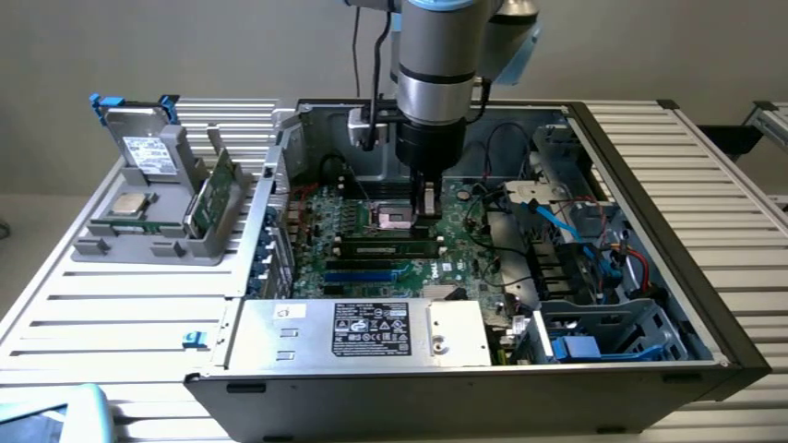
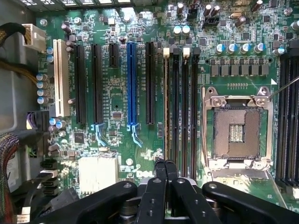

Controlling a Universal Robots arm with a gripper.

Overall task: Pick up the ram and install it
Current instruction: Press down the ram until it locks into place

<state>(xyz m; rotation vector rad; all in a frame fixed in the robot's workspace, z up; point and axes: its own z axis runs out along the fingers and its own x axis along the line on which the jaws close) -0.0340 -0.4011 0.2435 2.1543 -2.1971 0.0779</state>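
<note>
One end effector [image 1: 426,205] hangs low inside the open computer case [image 1: 640,185] on the slatted bench [image 1: 111,305], its fingers closed together with nothing visibly clamped between them. In the wrist view the closed fingertips [image 2: 165,170] sit directly over the near end of the memory slots [image 2: 184,107], beside the open processor socket [image 2: 237,128]. The ram [image 1: 391,246] lies seated lengthwise in a slot on the motherboard [image 2: 117,93], just in front of the end effector in the exterior view; in the wrist view it appears edge-on as a thin strip [image 2: 166,102] in the slot nearest the expansion slots. Whether its retaining clips are latched cannot be determined. On the exterior view's left, a grey holder [image 1: 154,235] on the bench carries a wider green card [image 1: 217,198] and a silver processor chip [image 1: 128,205].
</note>
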